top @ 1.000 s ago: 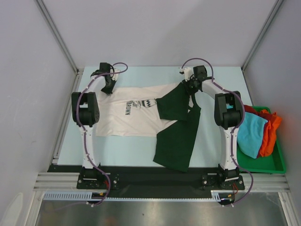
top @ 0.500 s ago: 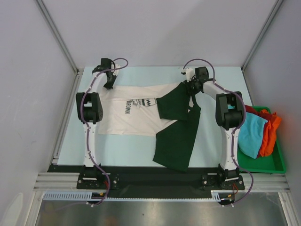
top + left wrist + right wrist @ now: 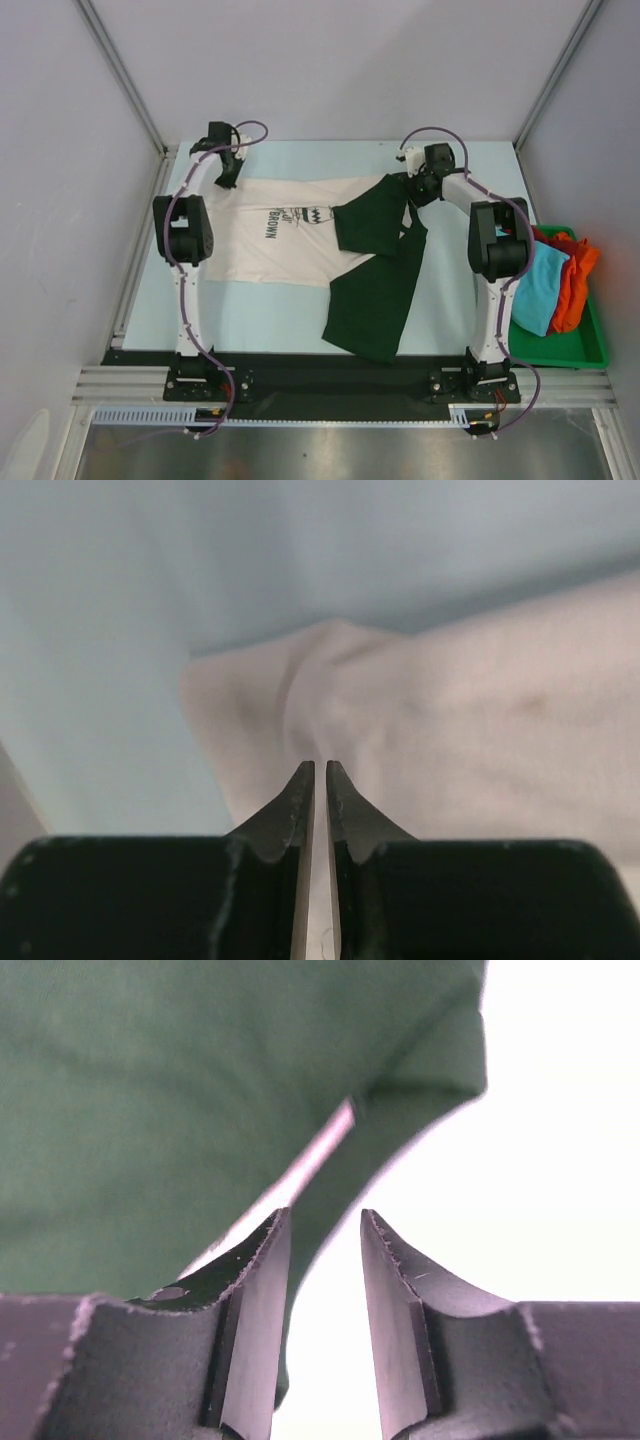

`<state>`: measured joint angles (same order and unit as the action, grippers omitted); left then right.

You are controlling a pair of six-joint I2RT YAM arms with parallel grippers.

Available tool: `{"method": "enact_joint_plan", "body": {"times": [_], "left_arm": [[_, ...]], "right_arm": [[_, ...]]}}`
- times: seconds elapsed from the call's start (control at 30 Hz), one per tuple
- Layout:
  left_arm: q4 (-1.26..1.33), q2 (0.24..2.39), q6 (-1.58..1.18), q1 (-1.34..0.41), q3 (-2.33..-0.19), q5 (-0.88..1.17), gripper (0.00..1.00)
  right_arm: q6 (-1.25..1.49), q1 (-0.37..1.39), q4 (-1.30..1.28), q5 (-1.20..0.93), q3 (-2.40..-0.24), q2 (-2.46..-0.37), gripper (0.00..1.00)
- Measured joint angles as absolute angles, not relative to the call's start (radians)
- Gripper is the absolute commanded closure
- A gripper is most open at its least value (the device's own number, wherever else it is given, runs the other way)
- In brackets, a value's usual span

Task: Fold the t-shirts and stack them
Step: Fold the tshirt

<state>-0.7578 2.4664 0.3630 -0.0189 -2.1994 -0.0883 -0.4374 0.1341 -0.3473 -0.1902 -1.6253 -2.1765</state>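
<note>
The cream-white t-shirt [image 3: 270, 255] lies spread flat on the table, its dark lettering facing up. Its dark green sleeves and neck lie crumpled at its right part and reach toward the near edge. My left gripper [image 3: 226, 172] is at the cream shirt's far left corner. In the left wrist view the left gripper [image 3: 320, 765] has its jaws nearly shut above the bunched cream cloth [image 3: 480, 700]. My right gripper [image 3: 414, 188] is at the cream shirt's far right corner. In the right wrist view the right gripper [image 3: 325, 1215] is open, and the green cloth [image 3: 150, 1090] edge lies by its left finger.
A green tray [image 3: 570, 355] stands at the table's right edge, holding a blue cloth [image 3: 540, 285] and an orange cloth [image 3: 580, 270]. Metal frame posts and grey walls close in the far corners. Pale table surface shows along the left and far sides.
My left gripper has moved slightly farther back at the cream shirt's corner. My right gripper has shifted to the right at the cream shirt's far right corner. The green part has settled slightly.
</note>
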Motion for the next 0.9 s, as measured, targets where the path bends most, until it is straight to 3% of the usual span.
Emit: {"method": "enact_joint_plan", "body": {"times": [0.1,0.13,0.17,0.27,0.57,0.9], "left_arm": [[-0.662,2.292,0.380,-0.022,-1.984,-0.104,0.78],[-0.614,2.220,0.394,-0.023,-1.890,-0.106,0.71],[-0.584,2.159,0.406,-0.027,-1.820,-0.107,0.57],[-0.449,1.979,0.456,-0.055,-1.596,-0.129,0.47],[-0.313,1.763,0.447,-0.177,-1.226,-0.132,0.44],[-0.308,1.455,0.405,-0.203,-1.002,-0.129,0.46]], "right_arm": [[-0.441,0.122,-0.364,-0.186,-1.576,-2.096,0.57],[-0.444,0.119,-0.364,-0.185,-1.555,-2.057,0.56],[-0.449,0.115,-0.364,-0.185,-1.536,-2.017,0.55],[-0.477,0.107,-0.341,-0.205,-1.476,-1.890,0.50],[-0.672,0.159,-0.277,-0.368,-1.067,-1.574,0.47],[-1.039,0.438,-0.426,-0.508,-0.677,-1.151,0.50]]}}
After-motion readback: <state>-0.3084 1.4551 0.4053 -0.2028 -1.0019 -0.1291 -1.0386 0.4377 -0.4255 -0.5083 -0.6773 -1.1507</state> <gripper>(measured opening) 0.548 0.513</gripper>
